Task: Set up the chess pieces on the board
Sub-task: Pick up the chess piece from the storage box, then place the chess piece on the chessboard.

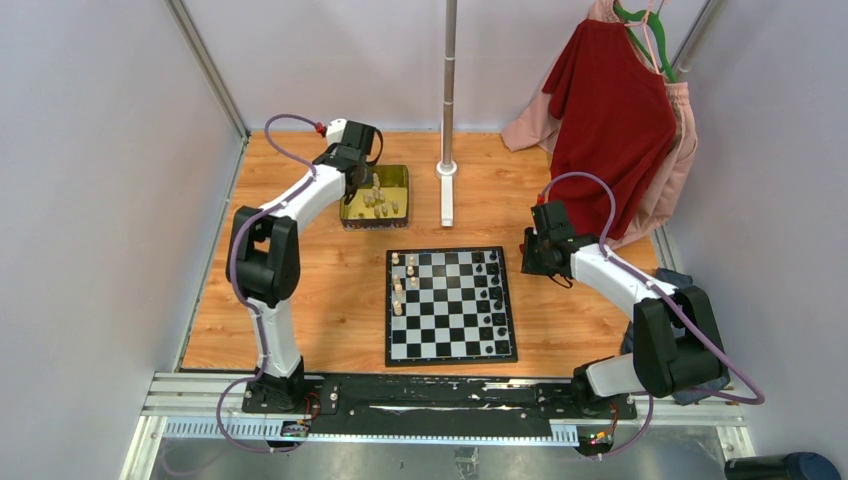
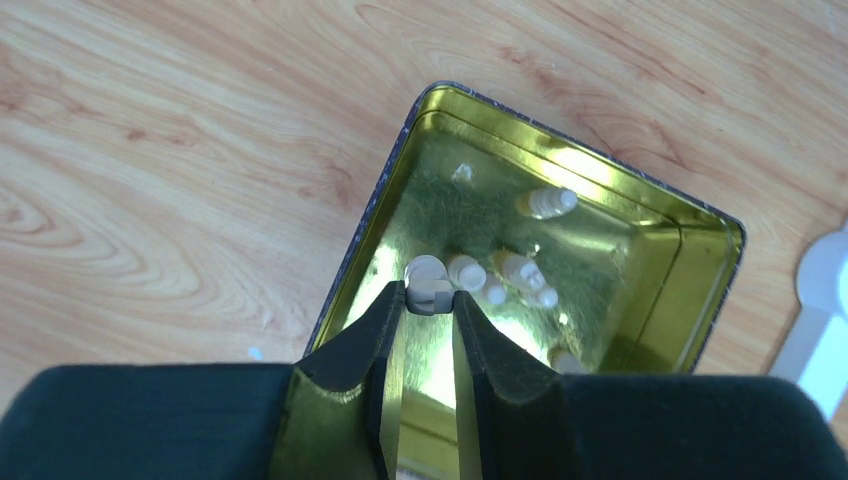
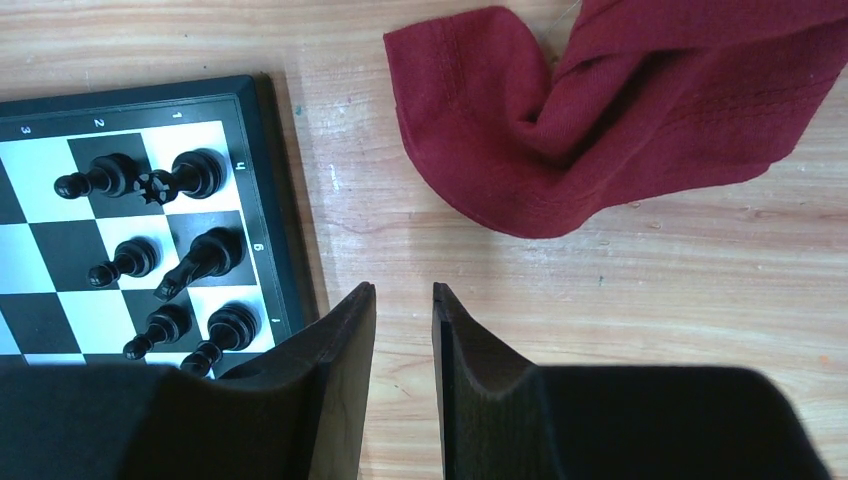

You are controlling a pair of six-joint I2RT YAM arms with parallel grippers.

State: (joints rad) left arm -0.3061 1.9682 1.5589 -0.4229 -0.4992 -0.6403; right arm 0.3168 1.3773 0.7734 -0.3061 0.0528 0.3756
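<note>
In left-wrist view only, gripper [image 2: 431, 298] around pale piece [image 2: 427, 274]

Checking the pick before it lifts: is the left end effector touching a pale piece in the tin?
Touching. In the left wrist view, the left end effector clamps a pale piece from both sides, with no gap, over the tin.

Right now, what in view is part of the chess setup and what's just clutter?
Job: board; black pieces and cream pieces standing on it; gold tin holding loose cream pieces; cream piece in left pincer; right pincer, open and empty.
Lying about: red shirt; pink garment; metal pole.
</note>
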